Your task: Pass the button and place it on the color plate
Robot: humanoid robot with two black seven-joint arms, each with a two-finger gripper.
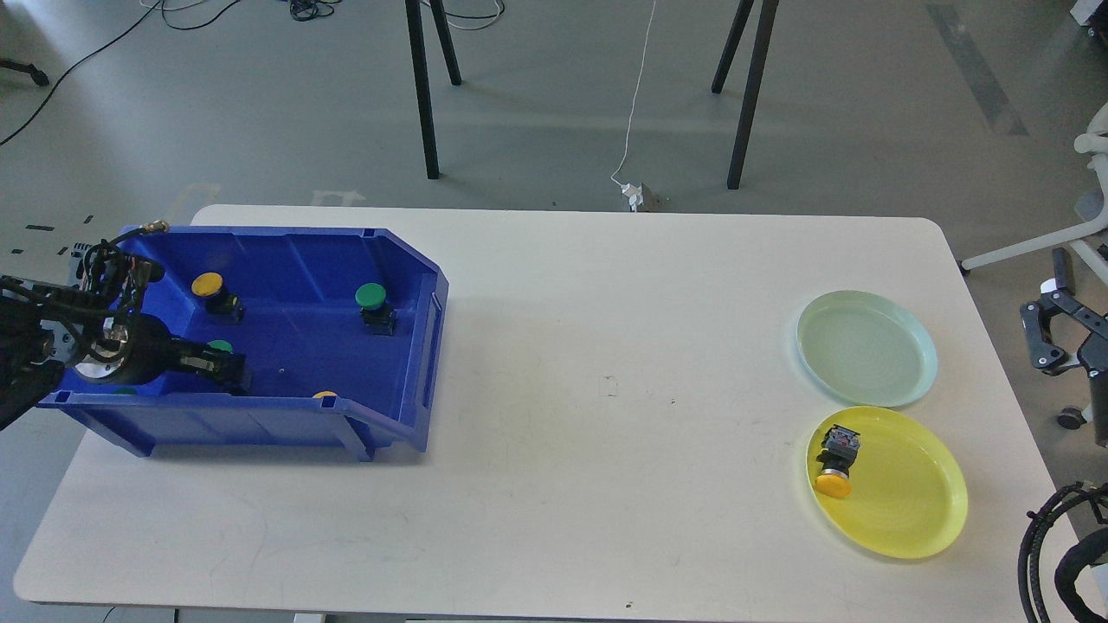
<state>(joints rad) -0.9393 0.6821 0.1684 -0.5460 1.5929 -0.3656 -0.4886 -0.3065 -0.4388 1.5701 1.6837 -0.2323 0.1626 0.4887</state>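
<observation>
Grey floor w/ cables, black stand legs.

The white table has rounded corners and a matte top with faint scuffs and small dark specks near its middle. Three things lie directly on it. The blue plastic bin stands at the left end of the table, its open sloped front facing toward the plates. Far to the right of the bin, near the opposite end, lies the pale green plate. The yellow plate lies just beside the green plate, on its near side, and the two rims almost touch. Between the bin and the plates the table surface is bare.
</observation>
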